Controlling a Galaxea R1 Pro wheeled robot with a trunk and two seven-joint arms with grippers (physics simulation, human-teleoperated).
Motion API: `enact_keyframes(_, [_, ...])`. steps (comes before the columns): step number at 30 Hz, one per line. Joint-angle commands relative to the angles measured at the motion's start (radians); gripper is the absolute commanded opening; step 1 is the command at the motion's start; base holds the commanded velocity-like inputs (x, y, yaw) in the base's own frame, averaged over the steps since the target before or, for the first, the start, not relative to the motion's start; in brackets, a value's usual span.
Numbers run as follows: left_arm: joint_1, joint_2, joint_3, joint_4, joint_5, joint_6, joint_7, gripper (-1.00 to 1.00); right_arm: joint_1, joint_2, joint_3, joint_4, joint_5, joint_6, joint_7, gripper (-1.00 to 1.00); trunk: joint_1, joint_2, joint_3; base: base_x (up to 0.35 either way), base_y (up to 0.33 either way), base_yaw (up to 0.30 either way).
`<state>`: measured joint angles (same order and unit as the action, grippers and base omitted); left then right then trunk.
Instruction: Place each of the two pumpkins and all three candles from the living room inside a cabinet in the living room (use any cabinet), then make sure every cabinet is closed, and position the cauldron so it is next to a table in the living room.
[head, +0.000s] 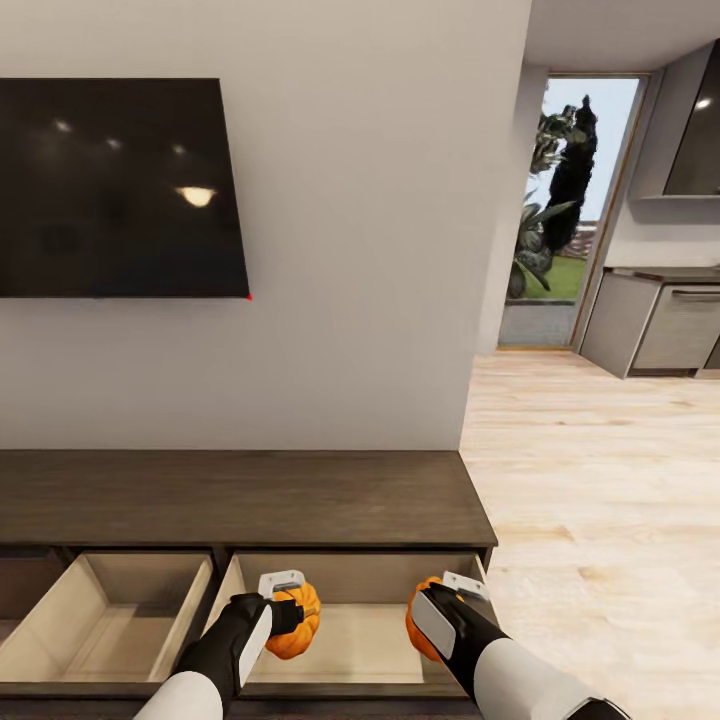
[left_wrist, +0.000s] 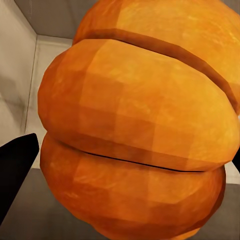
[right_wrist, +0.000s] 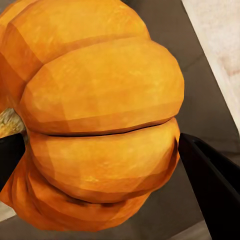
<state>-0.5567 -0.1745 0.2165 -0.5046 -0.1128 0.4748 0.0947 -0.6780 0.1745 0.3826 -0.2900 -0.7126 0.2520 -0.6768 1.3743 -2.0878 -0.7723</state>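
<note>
Plain pale wall (head: 380, 200) across most of the head view, with a large dark wall-mounted screen (head: 120, 185) at upper left. Light wood floor (head: 600, 480) running down the right side toward a bright doorway (head: 565, 210) with greenery outside, upper right; grey kitchen units (head: 655, 320) at the far right edge.

Long dark-brown cabinet (head: 240, 495) along the lower half, flat top bare, two drawers pulled open at the bottom of the frame. Left drawer (head: 110, 615), pale inside, with nothing in it. Right drawer (head: 350, 640), pale inside too, with both arms reaching over it.

Left pumpkin (head: 295, 620), bright orange and ribbed, at lower centre over the right drawer's left part, pinched in the left gripper (head: 285, 610). Close up in the left wrist view, same pumpkin (left_wrist: 135, 130) between dark fingers (left_wrist: 15, 170), jaws closed against its sides, pale drawer interior behind; resting on the drawer floor or held above it, impossible to tell.

Right pumpkin (head: 420, 615), partly hidden behind the arm, at the drawer's right end near its side wall, clamped by the right gripper (head: 440, 605). Close up in the right wrist view, that pumpkin (right_wrist: 100, 120) between black fingers (right_wrist: 210, 185), brownish stem (right_wrist: 10, 122) at one edge, dark cabinet wood behind.
</note>
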Motion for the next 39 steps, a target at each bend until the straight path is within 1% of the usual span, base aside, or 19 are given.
enact_keyframes(1, [0.0,0.0,0.0,0.0,0.0,0.001,0.002,-1.0,0.0,0.0,0.001,0.0,0.001,0.0,0.001,-1.0,0.0,0.0,0.0,0.129,0.015,0.0])
enact_keyframes(5, [0.0,0.0,0.0,0.0,0.001,0.005,0.002,-1.0,0.001,0.0,0.001,0.0,0.001,0.0,0.024,-1.0,0.0,0.0,0.0,0.243,0.061,0.0])
enact_keyframes(8, [0.0,0.0,0.0,0.0,0.001,0.005,0.002,-1.0,0.0,0.0,0.001,0.0,0.001,0.001,0.056,-1.0,0.0,0.0,0.0,0.112,0.026,0.0])
enact_keyframes(16, [0.0,0.0,0.0,0.0,0.001,0.003,0.001,-1.0,0.0,0.0,0.002,0.0,0.001,0.004,0.066,-1.0,0.0,0.0,0.0,0.012,0.003,0.0])
enact_keyframes(22, [0.0,0.0,0.0,0.0,0.001,0.003,0.0,-1.0,0.0,0.0,0.002,0.0,0.001,0.004,0.066,-1.0,0.023,-0.042,-0.019,0.0,0.0,0.0])
enact_keyframes(29, [0.0,0.0,0.0,0.0,0.001,0.004,0.0,-1.0,0.0,0.0,0.002,0.0,0.001,0.004,0.066,-1.0,0.023,-0.042,-0.019,0.0,0.0,0.0])
enact_keyframes(39, [0.0,0.0,0.0,0.0,0.001,0.005,0.0,-1.0,0.0,0.0,0.002,-0.001,0.001,0.004,0.066,-1.0,0.061,-0.112,-0.05,0.0,0.0,0.0])
